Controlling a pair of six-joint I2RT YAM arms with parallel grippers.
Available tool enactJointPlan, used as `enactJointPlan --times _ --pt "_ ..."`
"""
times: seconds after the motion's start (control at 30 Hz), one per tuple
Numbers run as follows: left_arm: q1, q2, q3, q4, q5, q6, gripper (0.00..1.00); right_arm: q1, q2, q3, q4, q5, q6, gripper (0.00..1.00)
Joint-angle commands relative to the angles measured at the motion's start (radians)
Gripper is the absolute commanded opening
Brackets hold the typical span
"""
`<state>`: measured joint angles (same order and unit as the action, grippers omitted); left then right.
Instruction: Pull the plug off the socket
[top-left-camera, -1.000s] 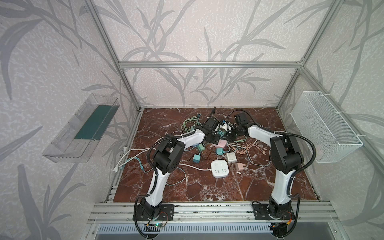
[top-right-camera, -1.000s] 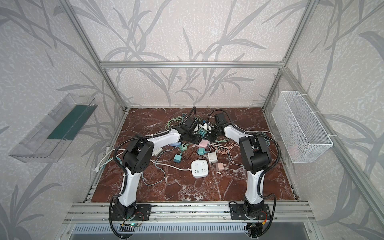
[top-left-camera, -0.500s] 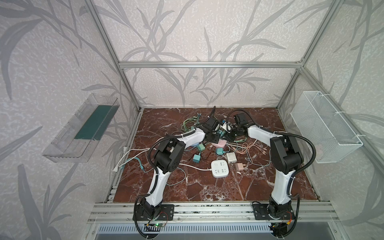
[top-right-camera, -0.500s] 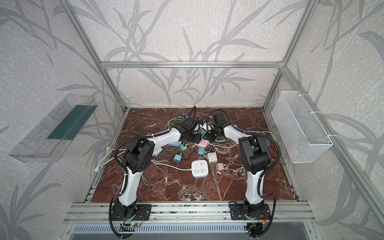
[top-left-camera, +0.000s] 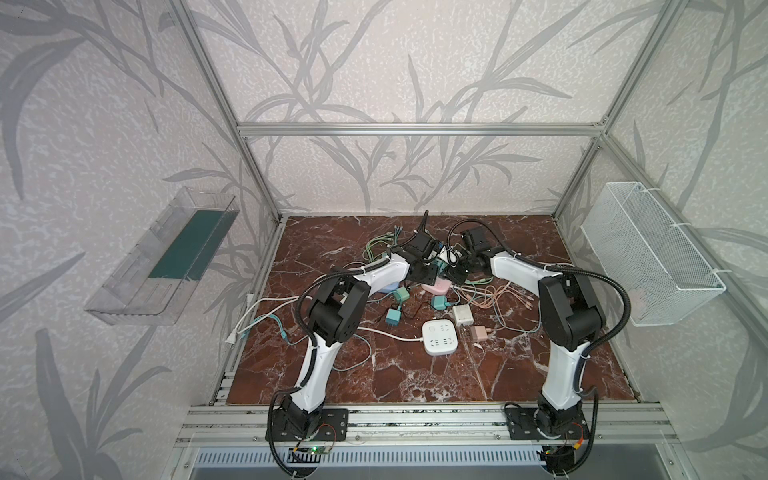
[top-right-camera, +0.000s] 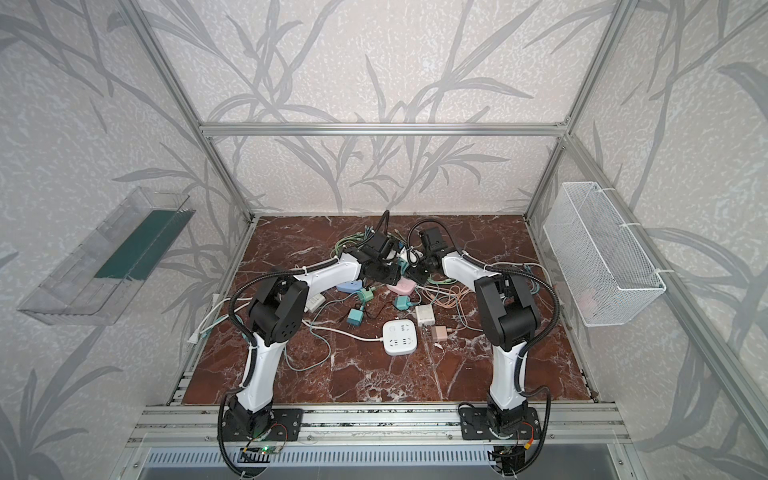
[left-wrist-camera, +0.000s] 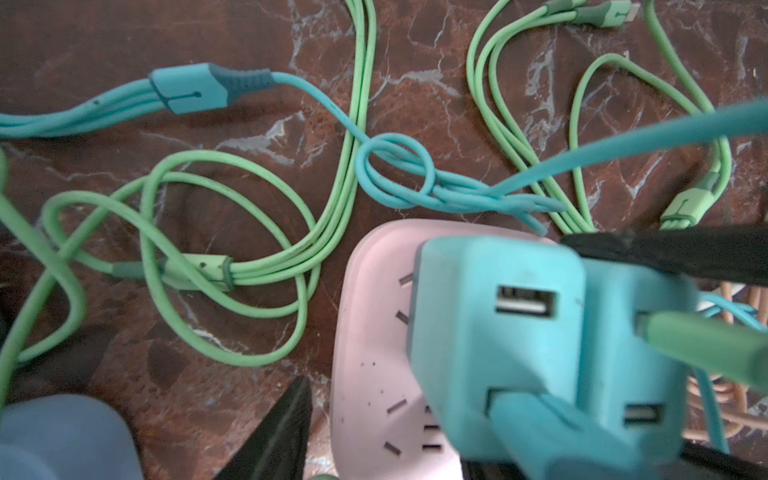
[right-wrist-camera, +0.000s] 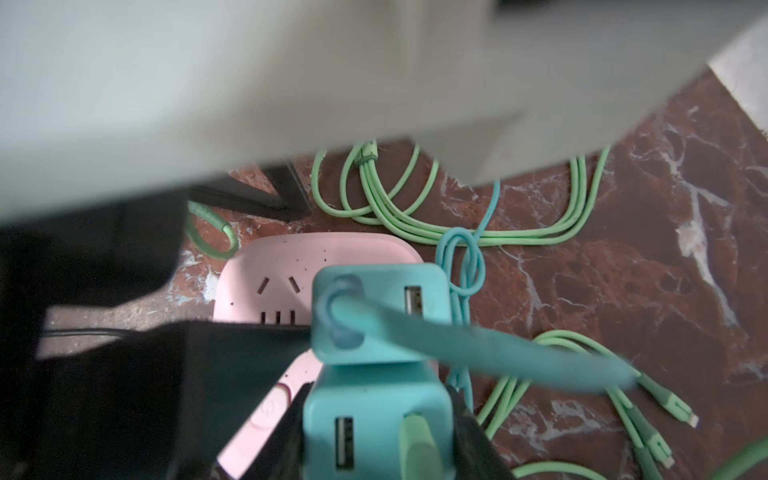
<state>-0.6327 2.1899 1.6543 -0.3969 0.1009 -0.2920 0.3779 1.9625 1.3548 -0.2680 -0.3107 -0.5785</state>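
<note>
Right wrist showed the teal plug (right-wrist-camera: 353, 399), green cable in it, seated in the pink socket (right-wrist-camera: 270, 266) toward the table's (top-left-camera: 415, 374) back. Right gripper (right-wrist-camera: 378, 419) clamped it; left gripper (top-left-camera: 428, 274) straddled the socket, grip impossible to tell.

This is probably a robot test lab. A metal frame (top-left-camera: 415, 129) holds leafy paper walls (top-left-camera: 395, 62) around a red stone desk (top-left-camera: 415, 374). Two robot arms (top-left-camera: 332, 311) are bolted at 6 o'clock. A wire basket (top-left-camera: 648, 257) hangs at 3 o'clock.

Leaf-patterned walls (top-left-camera: 374, 62), red marble floor (top-left-camera: 415, 382), aluminium frame (top-left-camera: 415, 129); wire basket (top-left-camera: 648, 257)
</note>
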Motion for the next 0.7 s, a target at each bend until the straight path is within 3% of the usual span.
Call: enactJointPlan --times 0.0,0.37,0.67 --pt "-0.010 0.072 -0.010 -0.088 -0.048 0.025 0.55 0.020 -0.039 0.062 -0.001 -0.003 0.041 0.19" --pt "-0.010 0.070 -0.021 -0.095 -0.070 0.034 0.55 0.003 0.017 0.166 -0.072 -0.036 0.139 0.19" --pt "-0.010 0.049 -0.042 -0.060 -0.038 0.021 0.55 0.007 0.007 0.136 -0.079 -0.004 0.100 0.19"
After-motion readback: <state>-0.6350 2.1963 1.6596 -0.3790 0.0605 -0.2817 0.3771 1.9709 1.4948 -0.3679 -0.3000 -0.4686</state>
